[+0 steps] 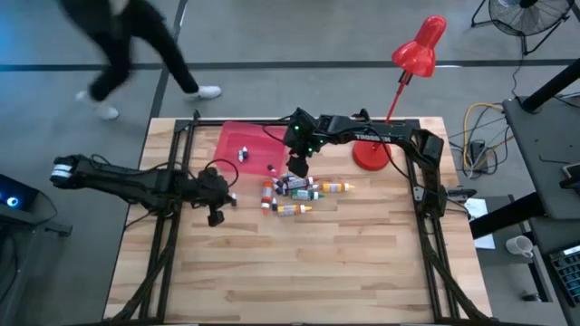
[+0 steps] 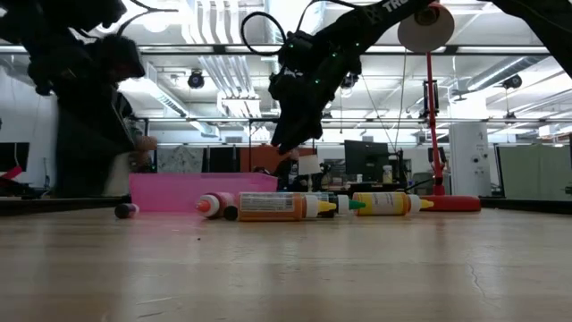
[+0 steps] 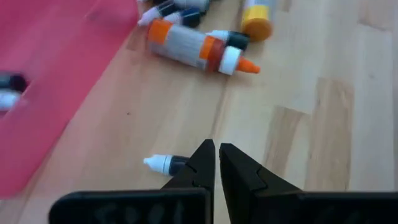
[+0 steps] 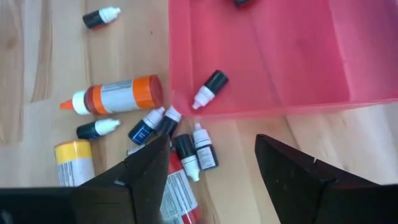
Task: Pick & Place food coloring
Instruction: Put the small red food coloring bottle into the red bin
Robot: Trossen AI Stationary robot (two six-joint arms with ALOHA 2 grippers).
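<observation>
The right gripper (image 1: 297, 168) is hanging just above the cluster of food coloring bottles (image 1: 294, 192), at the edge of the pink tray (image 1: 249, 138), which serves here as the landmark. Its jaws are standing wide apart and holding nothing, as the right wrist view (image 4: 208, 163) is showing; that spread probably suits dropping over one of the small bottles lying beside the tray's near wall. Most bottles are lying on their sides on the bench (image 1: 299, 263) just beside the tray, touching or nearly touching one another, among them a larger orange-capped bottle (image 4: 115, 94) and a yellow one (image 4: 73, 160). A couple of dark bottles with pale caps are already lying inside the tray (image 4: 209, 89), so the job appears partly done, with the bulk still outside. The left gripper (image 1: 216, 206) is moving above the bench, off the tray's corner, its jaws pinched nearly together and empty (image 3: 216, 163); a single dark, white-capped bottle (image 3: 163, 164) is lying below its tips. A person (image 1: 127, 45) is walking past beyond the tray's far side.
</observation>
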